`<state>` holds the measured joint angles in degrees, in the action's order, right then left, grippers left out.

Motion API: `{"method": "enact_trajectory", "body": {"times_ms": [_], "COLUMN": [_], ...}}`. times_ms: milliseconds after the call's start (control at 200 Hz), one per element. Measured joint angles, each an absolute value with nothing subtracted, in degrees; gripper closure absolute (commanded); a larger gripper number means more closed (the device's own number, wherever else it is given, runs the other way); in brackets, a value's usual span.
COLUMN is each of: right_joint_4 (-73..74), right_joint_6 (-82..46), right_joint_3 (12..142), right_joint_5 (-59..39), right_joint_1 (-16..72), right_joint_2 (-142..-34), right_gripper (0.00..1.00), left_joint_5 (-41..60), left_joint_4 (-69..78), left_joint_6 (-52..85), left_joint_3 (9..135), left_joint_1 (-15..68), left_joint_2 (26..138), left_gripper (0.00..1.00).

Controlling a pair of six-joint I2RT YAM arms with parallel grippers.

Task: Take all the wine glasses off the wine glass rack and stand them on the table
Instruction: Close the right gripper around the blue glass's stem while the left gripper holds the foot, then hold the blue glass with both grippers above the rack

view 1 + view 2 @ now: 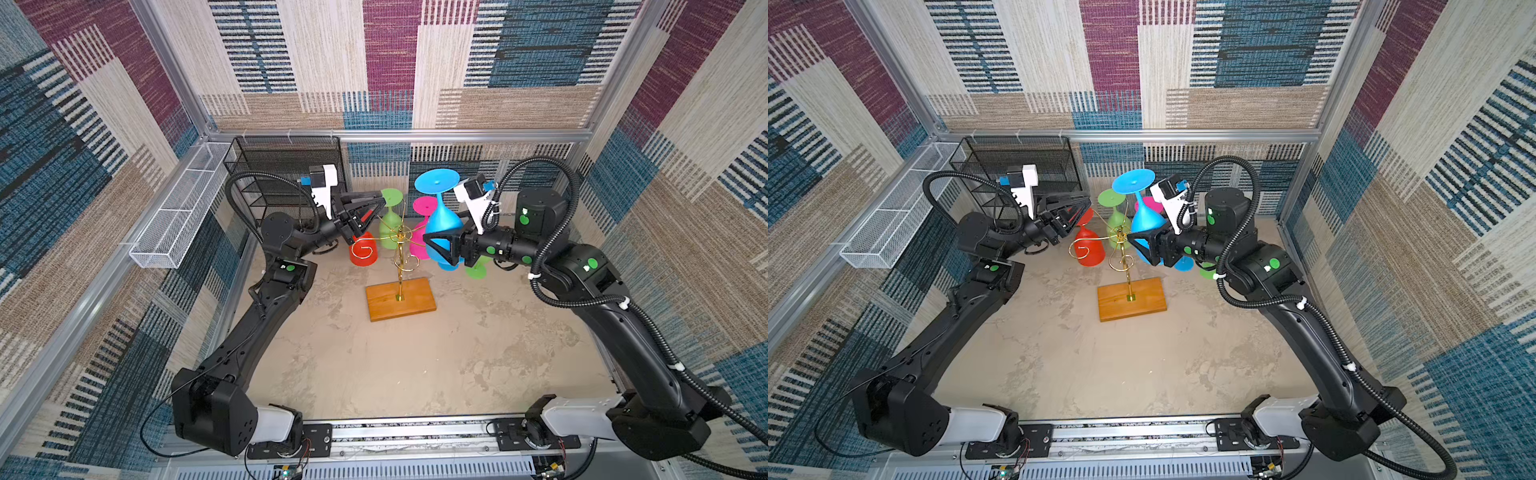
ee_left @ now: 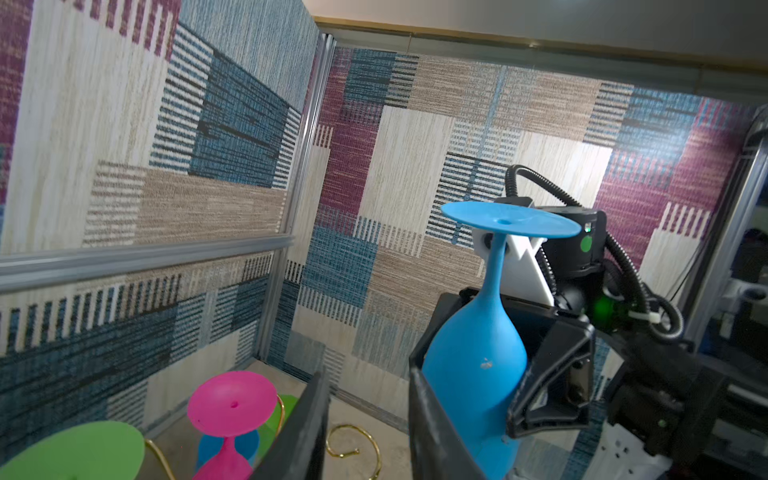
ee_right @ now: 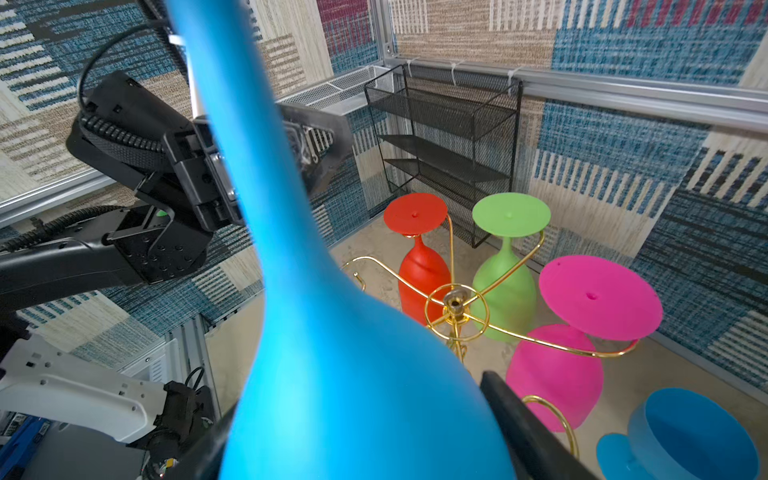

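1. The wine glass rack (image 3: 455,307) stands in the middle of the table (image 1: 415,374). It has a thin gold post, curly gold arms and a wooden base (image 1: 386,301).
2. Think of the top of the rack as the middle of a clock in both top views.
3. The right gripper (image 1: 438,243) reaches in from 3 o'clock. Its two jaws press on the round bowl of the blue wine glass (image 1: 441,216), one on each side.
4. The blue wine glass is upside down, with its flat foot on top. It is up in the air at 3 o'clock, just beside the rack and off the gold arms. Its foot is higher than all the other feet.
5. The left gripper (image 1: 376,208) reaches in from 10 o'clock, near the foot of the red glass (image 1: 363,251). Its fingers (image 2: 432,436) are spread a little apart, and they hold nothing.
6. Three glasses hang upside down on the gold arms. The red glass is at 9 o'clock, the green glass (image 1: 390,226) at 11 o'clock and the pink glass (image 1: 423,206) at 2 o'clock.
7. At 4 o'clock, low down behind the right gripper, are a second blue glass (image 3: 698,432) and a second green glass (image 1: 476,272). The arm hides most of them in the top views.
8. The black mesh shelf (image 1: 286,166) is at 10 o'clock by the back wall. The white wire basket (image 1: 183,208) is at 9 o'clock on the side rail.
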<state>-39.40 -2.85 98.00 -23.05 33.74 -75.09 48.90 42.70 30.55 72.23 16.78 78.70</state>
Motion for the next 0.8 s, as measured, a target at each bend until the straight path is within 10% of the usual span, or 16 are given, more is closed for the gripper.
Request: {"method": "enact_trajectory", "body": {"times_ms": [796], "right_joint_4": [-41.5], "right_joint_6": [-6.8], "right_joint_3": [97.1], "right_joint_5": [-31.1], "right_joint_1": [33.8], "right_joint_2": [-78.6], "right_gripper": [0.61], "left_joint_5": [53.1], "left_joint_4": [42.6], "left_joint_6": [-8.1], "left_joint_3": [74.0], "left_joint_1": [19.0], "left_joint_2": [81.1], "left_gripper": [0.68]}}
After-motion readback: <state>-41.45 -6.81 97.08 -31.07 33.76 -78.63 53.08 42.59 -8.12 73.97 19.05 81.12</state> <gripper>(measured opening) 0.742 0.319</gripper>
